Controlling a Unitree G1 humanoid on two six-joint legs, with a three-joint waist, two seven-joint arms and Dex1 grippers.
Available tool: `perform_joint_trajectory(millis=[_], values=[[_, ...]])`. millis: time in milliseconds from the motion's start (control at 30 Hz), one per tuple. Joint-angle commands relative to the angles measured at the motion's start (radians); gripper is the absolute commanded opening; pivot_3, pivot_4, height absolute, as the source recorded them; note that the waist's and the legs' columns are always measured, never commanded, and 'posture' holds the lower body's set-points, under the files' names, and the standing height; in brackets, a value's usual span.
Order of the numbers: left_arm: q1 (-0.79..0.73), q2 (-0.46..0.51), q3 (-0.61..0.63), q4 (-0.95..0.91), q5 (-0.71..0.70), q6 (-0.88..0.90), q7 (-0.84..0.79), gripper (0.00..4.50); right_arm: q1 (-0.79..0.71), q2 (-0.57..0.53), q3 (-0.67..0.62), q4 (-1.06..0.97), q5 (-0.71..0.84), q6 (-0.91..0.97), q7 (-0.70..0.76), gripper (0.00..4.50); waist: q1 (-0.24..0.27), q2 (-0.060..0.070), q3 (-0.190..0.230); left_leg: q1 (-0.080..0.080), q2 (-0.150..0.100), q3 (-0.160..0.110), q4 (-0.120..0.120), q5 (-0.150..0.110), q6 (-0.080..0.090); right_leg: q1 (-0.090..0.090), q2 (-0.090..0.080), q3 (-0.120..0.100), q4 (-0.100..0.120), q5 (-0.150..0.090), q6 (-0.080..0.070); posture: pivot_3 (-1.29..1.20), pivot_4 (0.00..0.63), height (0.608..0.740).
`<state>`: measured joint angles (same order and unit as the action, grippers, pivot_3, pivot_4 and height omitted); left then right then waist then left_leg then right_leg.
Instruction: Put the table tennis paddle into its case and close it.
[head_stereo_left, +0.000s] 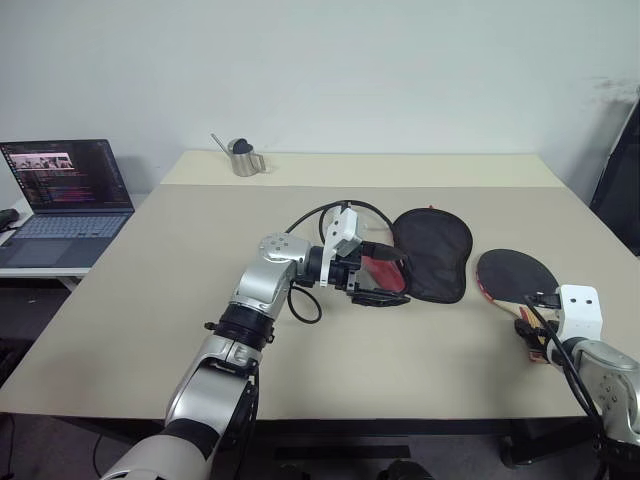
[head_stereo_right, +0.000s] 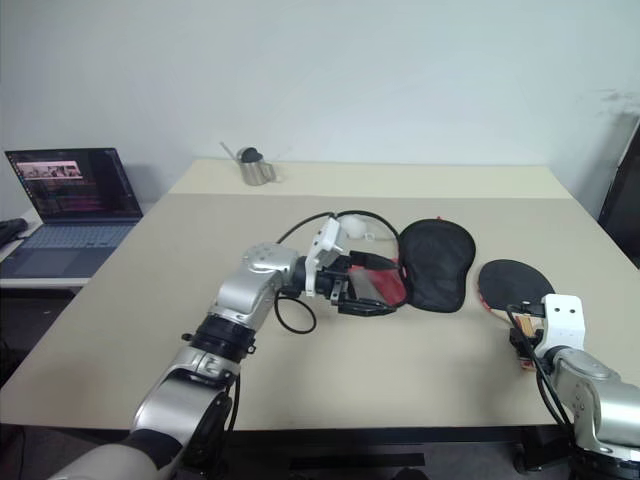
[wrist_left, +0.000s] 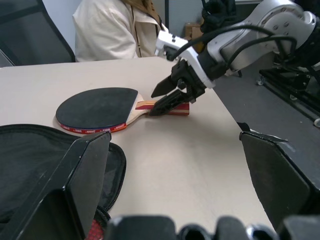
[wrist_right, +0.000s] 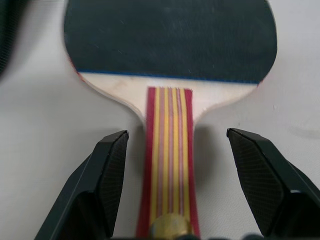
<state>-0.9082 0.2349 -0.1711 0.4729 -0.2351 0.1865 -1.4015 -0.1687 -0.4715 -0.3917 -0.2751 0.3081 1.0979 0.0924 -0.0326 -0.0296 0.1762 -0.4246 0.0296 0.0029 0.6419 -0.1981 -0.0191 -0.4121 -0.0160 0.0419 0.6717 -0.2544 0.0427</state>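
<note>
The pick-up step: the right gripper (wrist_right: 170, 190) stands open, holding nothing, the paddle (wrist_right: 170, 45) handle between its jaws awaiting a squeeze, while the wide-open left gripper (head_stereo_left: 385, 278) straddles the case (head_stereo_left: 432, 252) edge.

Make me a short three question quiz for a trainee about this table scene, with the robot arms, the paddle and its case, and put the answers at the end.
1. True or false: the right gripper has open fingers straddling the striped wooden handle of the black-faced table tennis paddle.
2. Which thing does the left gripper hover at: (a) the black fabric paddle-shaped case, (b) the small metal watering can, (c) the open laptop?
3. Fill in: the paddle lies flat on the beige ___.

Key: 1 true; 2 a; 3 table.
</note>
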Motion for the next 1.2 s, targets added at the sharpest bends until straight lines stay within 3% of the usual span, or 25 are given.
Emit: perform_joint_trajectory(millis=[33, 400, 500, 700, 967, 1200], values=[[-0.019, -0.001, 0.001, -0.030, -0.016, -0.011, 0.008, 4.50, -0.021, -0.004, 0.001, 0.022, -0.017, -0.049, 0.007, 3.43, 0.000, 0.000, 0.000, 0.000, 0.000, 0.000, 0.000, 0.000, 0.000, 0.000, 0.000, 0.000, 0.000, 0.000, 0.000, 0.00, 0.150, 0.740], [-0.023, 0.004, -0.001, -0.025, -0.013, -0.017, 0.013, 4.50, -0.074, 0.003, 0.061, 0.114, -0.032, -0.087, 0.035, 3.43, -0.003, -0.001, 0.000, 0.000, 0.000, 0.000, 0.001, 0.000, 0.000, 0.000, 0.000, 0.000, 0.000, 0.000, 0.000, 0.00, 0.150, 0.740], [-0.022, 0.007, -0.001, -0.027, -0.012, -0.017, 0.014, 4.50, -0.076, 0.006, 0.064, 0.122, -0.031, -0.076, 0.037, 2.89, -0.004, -0.001, 0.000, 0.000, 0.000, 0.000, 0.001, 0.000, 0.000, 0.000, 0.000, 0.001, 0.000, 0.000, 0.000, 0.00, 0.150, 0.740], [-0.021, 0.017, 0.002, -0.026, -0.010, -0.021, 0.014, 4.50, -0.073, 0.017, 0.038, 0.128, -0.042, -0.054, 0.019, 1.16, -0.003, -0.002, 0.001, 0.003, 0.000, 0.000, 0.002, 0.000, 0.000, 0.003, 0.000, 0.001, -0.001, -0.001, -0.002, 0.00, 0.150, 0.740], [-0.033, 0.045, 0.024, 0.003, -0.012, -0.036, 0.027, 4.50, -0.094, -0.006, -0.062, 0.118, -0.057, -0.087, -0.040, 1.14, 0.001, -0.002, 0.001, -0.001, -0.002, 0.001, 0.001, 0.000, 0.000, 0.006, -0.002, 0.002, -0.011, 0.001, 0.000, 0.00, 0.150, 0.740], [-0.025, 0.100, 0.070, 0.010, -0.032, -0.019, 0.052, 4.50, -0.139, -0.028, -0.091, -0.041, -0.014, 0.013, -0.042, 1.14, 0.003, 0.001, 0.002, -0.008, -0.002, 0.000, -0.001, 0.000, 0.000, -0.002, -0.002, 0.002, -0.012, 0.004, 0.007, 0.00, 0.150, 0.740]])
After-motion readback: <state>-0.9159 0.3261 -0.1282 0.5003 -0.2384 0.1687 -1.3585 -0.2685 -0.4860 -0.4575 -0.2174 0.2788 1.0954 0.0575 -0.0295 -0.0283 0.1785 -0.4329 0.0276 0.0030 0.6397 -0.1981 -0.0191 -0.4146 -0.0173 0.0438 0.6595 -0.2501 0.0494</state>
